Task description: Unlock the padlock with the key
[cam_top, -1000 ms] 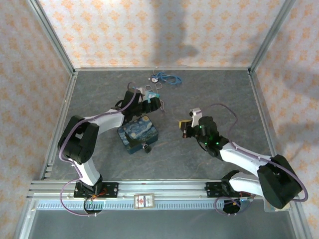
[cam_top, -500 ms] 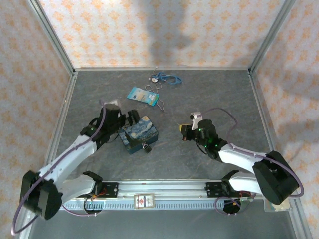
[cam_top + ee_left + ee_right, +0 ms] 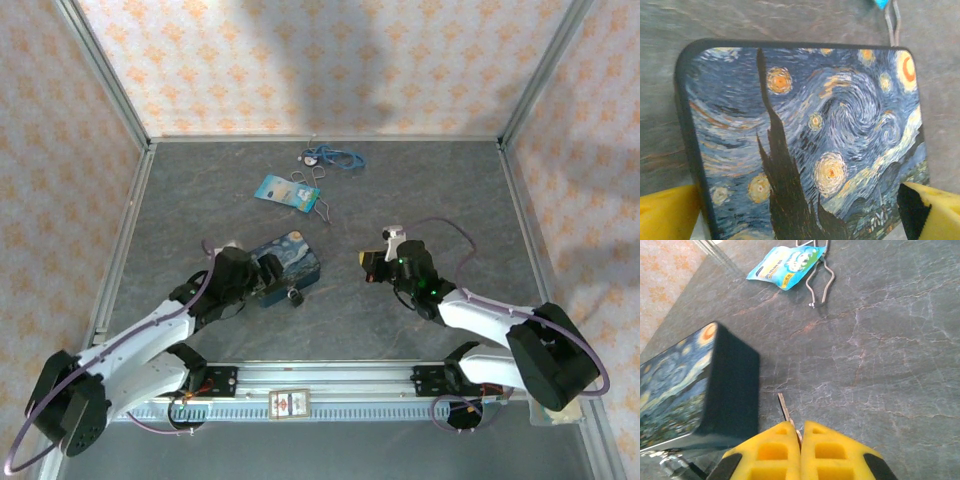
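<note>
Yellow pads (image 3: 772, 450) of the right gripper (image 3: 801, 432) are pressed together on the key (image 3: 785, 411), whose blade pokes out just ahead of them. The box (image 3: 685, 385) lies ahead to their left, with the padlock (image 3: 293, 296) against its near side between the two grippers, and a blue card (image 3: 785, 260) lies farther ahead. The left gripper (image 3: 800, 212) hangs spread wide over the box lid, a finger low at either side.

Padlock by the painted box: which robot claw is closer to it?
Left. The left gripper straddles the box just beside the padlock; the right gripper, holding the key, is farther off on the other side.
</note>
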Controlling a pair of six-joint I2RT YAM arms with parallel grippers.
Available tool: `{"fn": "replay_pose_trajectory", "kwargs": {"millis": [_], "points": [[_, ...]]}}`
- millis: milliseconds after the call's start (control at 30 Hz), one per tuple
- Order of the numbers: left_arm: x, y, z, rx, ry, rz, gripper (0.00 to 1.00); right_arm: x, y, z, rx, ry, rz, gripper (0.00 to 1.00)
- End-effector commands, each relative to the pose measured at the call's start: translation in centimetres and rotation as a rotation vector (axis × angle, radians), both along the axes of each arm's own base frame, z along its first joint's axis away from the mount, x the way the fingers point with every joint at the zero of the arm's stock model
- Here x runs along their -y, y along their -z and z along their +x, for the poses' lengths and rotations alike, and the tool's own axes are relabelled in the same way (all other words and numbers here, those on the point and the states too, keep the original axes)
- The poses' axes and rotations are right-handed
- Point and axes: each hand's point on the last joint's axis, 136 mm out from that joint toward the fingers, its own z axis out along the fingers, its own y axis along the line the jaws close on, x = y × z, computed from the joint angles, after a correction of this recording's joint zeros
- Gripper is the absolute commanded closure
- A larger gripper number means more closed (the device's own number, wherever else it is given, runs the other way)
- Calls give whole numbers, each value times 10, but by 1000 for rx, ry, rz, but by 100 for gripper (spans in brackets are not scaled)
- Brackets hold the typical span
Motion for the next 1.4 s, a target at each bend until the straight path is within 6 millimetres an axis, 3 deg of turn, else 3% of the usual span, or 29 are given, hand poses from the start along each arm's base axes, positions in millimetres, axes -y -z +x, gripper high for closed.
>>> {"fn": "replay_pose_trajectory", "kwargs": {"millis": [0,200,333,467,633,800,900,933,1167,1367], "points": [[26,-30,35,148,-37,-146,1,-14,1,-9,-16,-53,47,100],[46,-44,71,240,-65,-194,1,-24,9,-11,-37,-66,47,100],[38,-49,76,252,-43,-52,1,-19,9,-12,-30,-49,39,100],[23,-52,62,241,49,143,1,-8,14,-16,-25,-19,14,100],[27,-35,21,175,246,203,5,-3,18,-19,-26,-14,-13,100],[52,-17,-28,176,404,121,17,-2,17,-20,-27,-17,-15,100],[72,-2,-50,173,485,65,23,0,21,-22,-39,-12,-24,100],[78,1,-54,175,502,51,23,1,14,-22,-21,-9,-12,100],[113,15,-47,195,558,21,26,4,9,-22,-14,7,-5,100],[111,39,-32,147,520,117,31,7,4,-22,3,26,5,100]]}}
